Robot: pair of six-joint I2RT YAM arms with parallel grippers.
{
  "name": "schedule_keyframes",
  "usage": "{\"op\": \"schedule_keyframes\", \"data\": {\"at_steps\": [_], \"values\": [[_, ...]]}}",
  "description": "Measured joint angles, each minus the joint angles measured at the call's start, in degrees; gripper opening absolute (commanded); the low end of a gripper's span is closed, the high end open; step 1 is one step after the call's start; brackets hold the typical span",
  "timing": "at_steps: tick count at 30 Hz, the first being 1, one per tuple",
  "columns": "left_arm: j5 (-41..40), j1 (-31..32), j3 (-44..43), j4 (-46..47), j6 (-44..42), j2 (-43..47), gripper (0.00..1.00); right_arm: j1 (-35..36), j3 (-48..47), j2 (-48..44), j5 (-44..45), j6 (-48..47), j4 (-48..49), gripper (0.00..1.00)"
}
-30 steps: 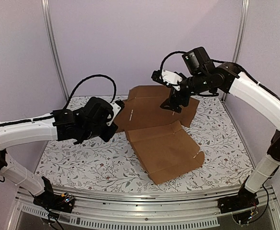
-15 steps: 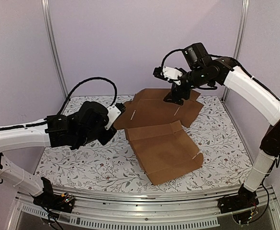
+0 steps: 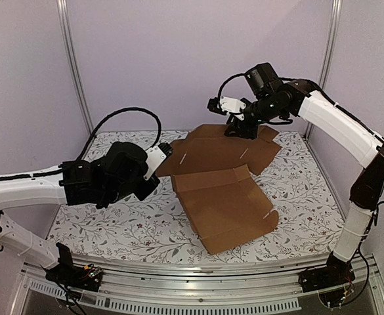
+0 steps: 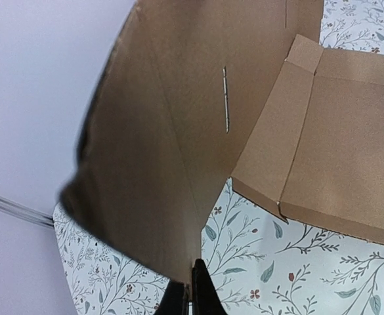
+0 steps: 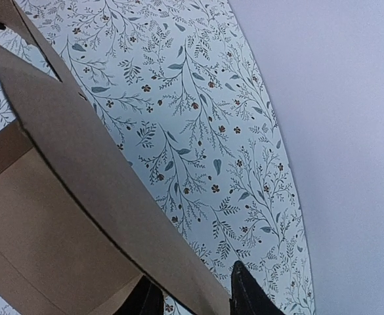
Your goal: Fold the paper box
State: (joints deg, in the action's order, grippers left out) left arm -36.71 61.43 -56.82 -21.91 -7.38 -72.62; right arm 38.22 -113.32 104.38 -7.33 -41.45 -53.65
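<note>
Two fingers of the left gripper (image 4: 192, 296) pinch shut on the left flap of the plain brown die-cut cardboard paper box (image 3: 228, 203). The right gripper (image 5: 192, 298), wide over its centre a second ago, has narrowed about its far flap, grip unconfirmed, so wall-raising seems next. The box lies on the floral-print table (image 3: 113, 226), lilac wall (image 3: 146, 59) behind it.
</note>
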Motion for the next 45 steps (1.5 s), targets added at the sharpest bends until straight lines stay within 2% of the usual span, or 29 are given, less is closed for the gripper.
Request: {"op": "schedule_keyframes", "data": {"at_steps": [3, 9, 14, 18, 25, 30, 38, 43, 45], "values": [[-0.2, 0.0, 0.5, 0.2, 0.0, 0.0, 0.0, 0.0, -0.2, 0.0, -0.2, -0.1, 0.0, 0.22], [-1.0, 0.0, 0.8, 0.7, 0.5, 0.0, 0.0, 0.0, -0.3, 0.0, -0.6, 0.2, -0.4, 0.0], [-0.2, -1.4, 2.2, 2.8, 3.2, 1.7, 0.0, 0.6, 0.7, -1.0, -1.8, 0.0, -0.2, 0.0], [2.0, -2.8, 2.4, 3.4, 6.4, 3.8, 0.09, 1.8, 2.1, -2.4, -1.7, 0.7, 0.5, 0.0], [5.4, -3.2, 3.1, 5.2, 11.6, 4.4, 0.15, 5.7, 5.4, -4.7, 3.7, 4.8, 3.5, 0.0], [6.6, -3.7, 8.7, 7.2, 16.3, 7.8, 0.2, 7.9, 7.7, -5.7, 6.1, 7.9, 5.3, 0.0], [11.9, -7.5, 18.5, 12.8, 24.8, 13.3, 0.2, 9.6, 12.7, -7.8, 6.9, 10.7, 8.0, 0.0], [15.3, -8.6, 19.3, 14.9, 27.5, 13.7, 0.23, 9.9, 14.2, -8.0, 7.1, 11.8, 8.7, 0.0], [15.6, -8.7, 18.7, 14.0, 27.8, 14.0, 0.28, 10.1, 14.6, -8.0, 8.5, 12.0, 8.7, 0.0]]}}
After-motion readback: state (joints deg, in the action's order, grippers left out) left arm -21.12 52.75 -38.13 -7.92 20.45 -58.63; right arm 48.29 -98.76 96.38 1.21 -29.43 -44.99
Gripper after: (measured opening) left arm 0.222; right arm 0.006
